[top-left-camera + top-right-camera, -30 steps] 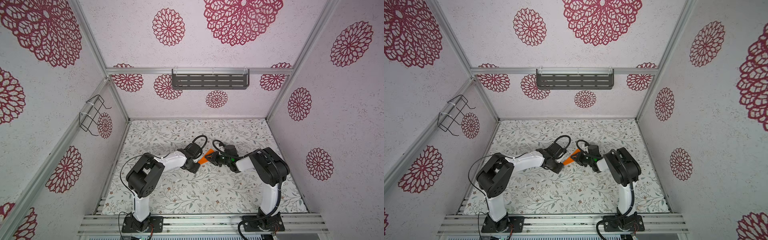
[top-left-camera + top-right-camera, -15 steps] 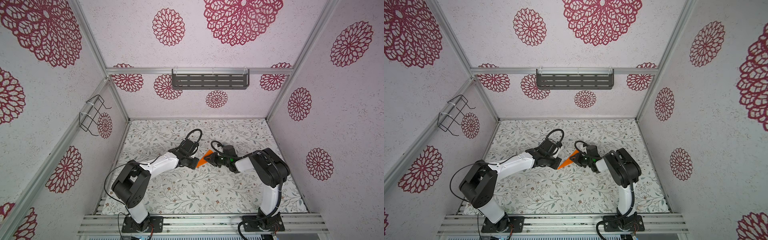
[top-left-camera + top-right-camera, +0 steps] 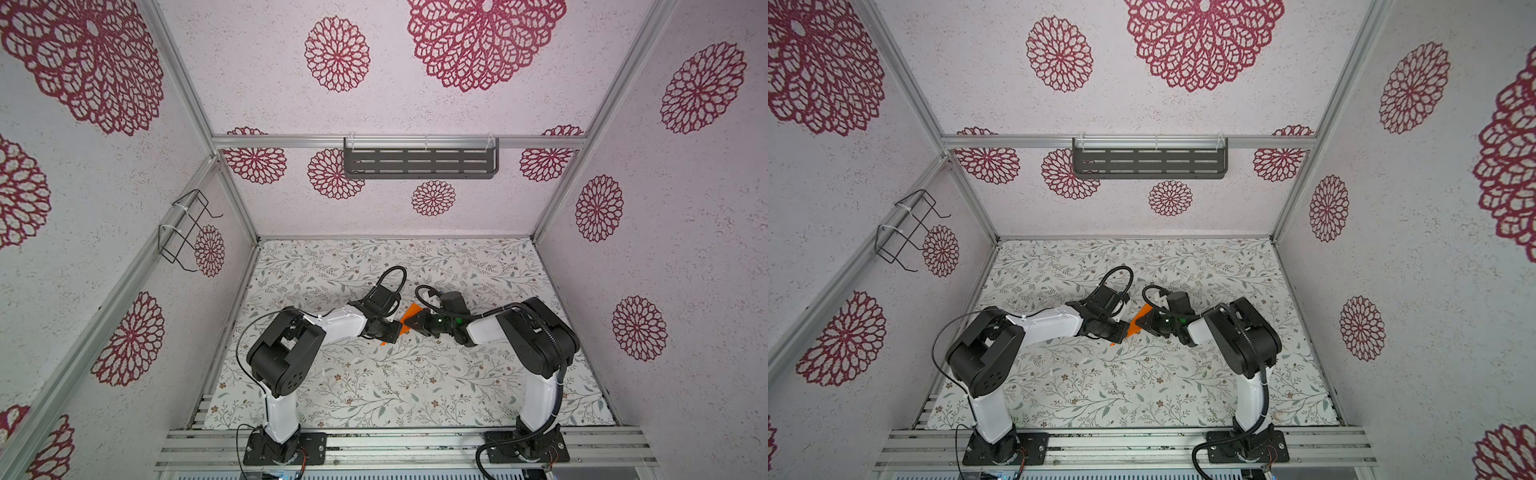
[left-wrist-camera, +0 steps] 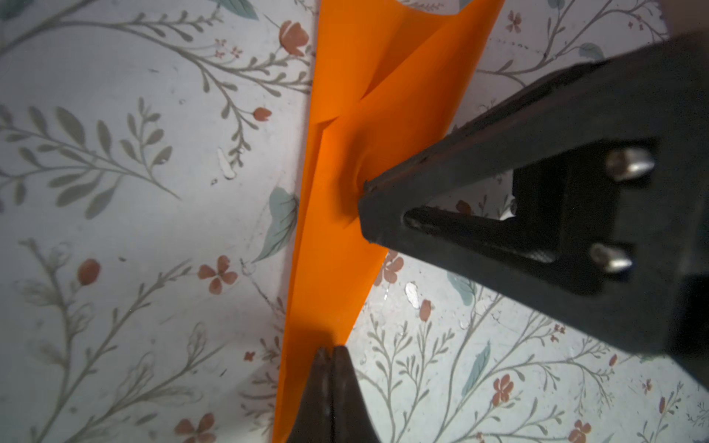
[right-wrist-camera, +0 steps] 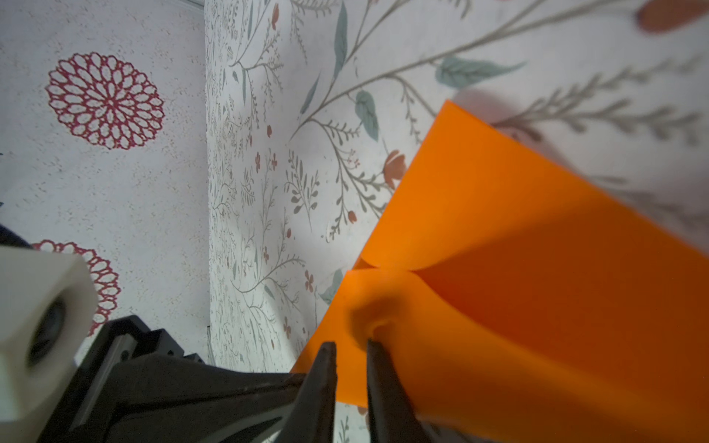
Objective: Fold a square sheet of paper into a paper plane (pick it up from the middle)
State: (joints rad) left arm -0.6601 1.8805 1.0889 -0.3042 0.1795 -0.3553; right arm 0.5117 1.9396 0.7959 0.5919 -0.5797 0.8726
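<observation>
Over the middle of the floral counter (image 3: pixel 374 386), we see the left pincer (image 4: pixel 330 351) clenched on the narrow end of the paper plane (image 4: pixel 345 153). The right pincer (image 5: pixel 351 347) is nearly closed, one fingertip dimpling the plane's side. We cannot tell whether it grips. The plane spans between both pincers.
</observation>
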